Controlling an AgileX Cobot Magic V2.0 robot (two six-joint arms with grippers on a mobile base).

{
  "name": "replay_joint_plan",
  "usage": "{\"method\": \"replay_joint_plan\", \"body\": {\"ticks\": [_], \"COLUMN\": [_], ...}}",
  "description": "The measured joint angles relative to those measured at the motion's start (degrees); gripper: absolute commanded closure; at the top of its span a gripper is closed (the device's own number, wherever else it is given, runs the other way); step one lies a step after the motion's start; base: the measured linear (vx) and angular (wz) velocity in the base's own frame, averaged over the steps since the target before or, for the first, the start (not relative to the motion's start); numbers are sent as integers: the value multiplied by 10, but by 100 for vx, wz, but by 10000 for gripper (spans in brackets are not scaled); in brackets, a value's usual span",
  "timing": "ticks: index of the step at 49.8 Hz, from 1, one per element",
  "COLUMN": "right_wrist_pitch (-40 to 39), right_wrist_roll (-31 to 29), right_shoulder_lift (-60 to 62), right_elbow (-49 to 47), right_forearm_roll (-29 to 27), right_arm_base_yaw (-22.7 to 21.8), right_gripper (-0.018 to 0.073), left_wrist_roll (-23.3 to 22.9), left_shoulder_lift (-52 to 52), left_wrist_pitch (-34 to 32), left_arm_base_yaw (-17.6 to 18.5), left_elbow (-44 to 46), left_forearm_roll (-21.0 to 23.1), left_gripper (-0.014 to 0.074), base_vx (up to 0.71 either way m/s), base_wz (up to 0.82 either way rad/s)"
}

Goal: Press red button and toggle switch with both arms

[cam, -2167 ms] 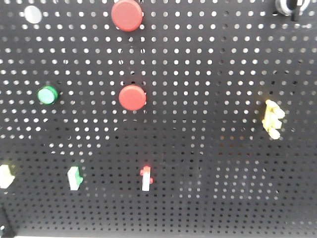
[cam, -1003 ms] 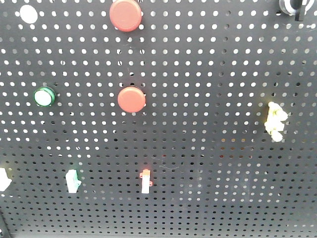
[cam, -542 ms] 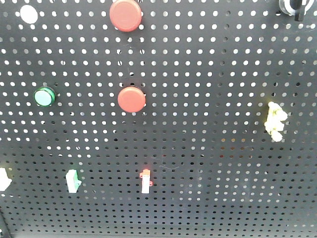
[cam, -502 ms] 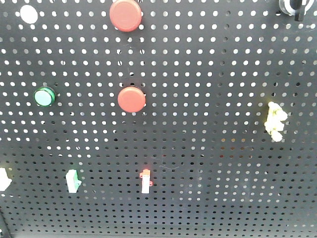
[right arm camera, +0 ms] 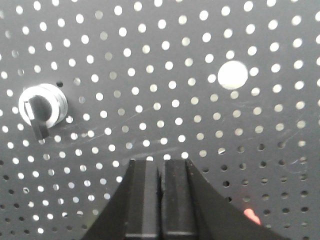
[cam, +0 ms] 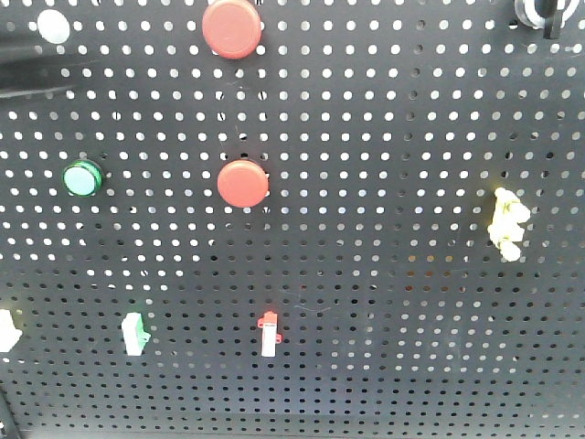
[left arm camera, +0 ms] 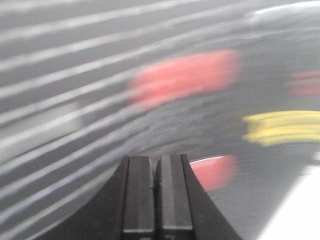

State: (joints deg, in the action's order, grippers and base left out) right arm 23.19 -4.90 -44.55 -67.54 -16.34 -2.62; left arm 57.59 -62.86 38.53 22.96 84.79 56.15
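The larger red button [cam: 232, 27] sits at the top of the black pegboard [cam: 384, 302]; a smaller red button [cam: 243, 183] sits below it. A small white toggle switch with a red tip [cam: 269, 333] is lower centre, and a green-and-white one [cam: 134, 332] is to its left. My left gripper [left arm camera: 155, 161] is shut and empty; its view is motion-blurred, with a red smear [left arm camera: 182, 77] ahead and another [left arm camera: 215, 171] just to its right. My right gripper [right arm camera: 161, 163] is shut and empty, close to the board, below and right of a silver rotary switch [right arm camera: 42, 106].
A green round button [cam: 82, 178] is at the left, a yellow part [cam: 507, 222] at the right and the rotary switch [cam: 539, 11] at the top right corner. A dark blurred shape [cam: 27, 75] crosses the upper left. A large white hole [right arm camera: 232, 75] is above my right gripper.
A dark blurred shape has come in at the upper left of the front view. The board's parts stand as they did a second ago.
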Motion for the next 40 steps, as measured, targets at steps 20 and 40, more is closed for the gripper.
{"method": "replay_joint_plan", "body": {"ticks": [20, 40], "right_wrist_pitch": [4, 4], "right_wrist_roll": [-31, -50], "right_shoulder_lift": [0, 0], "right_elbow": [0, 0], "right_forearm_roll": [8, -16], "right_arm_base_yaw": [0, 0], "right_gripper": [562, 562], "left_wrist_roll": [4, -34], "left_shoulder_lift": [-183, -179], "left_wrist_pitch": [-13, 77], "left_arm_base_yaw": [33, 52], "left_elbow": [149, 180], "left_forearm_roll": [34, -29], "left_gripper": [595, 595], "base_vx": [0, 0], "base_wz": [0, 0]}}
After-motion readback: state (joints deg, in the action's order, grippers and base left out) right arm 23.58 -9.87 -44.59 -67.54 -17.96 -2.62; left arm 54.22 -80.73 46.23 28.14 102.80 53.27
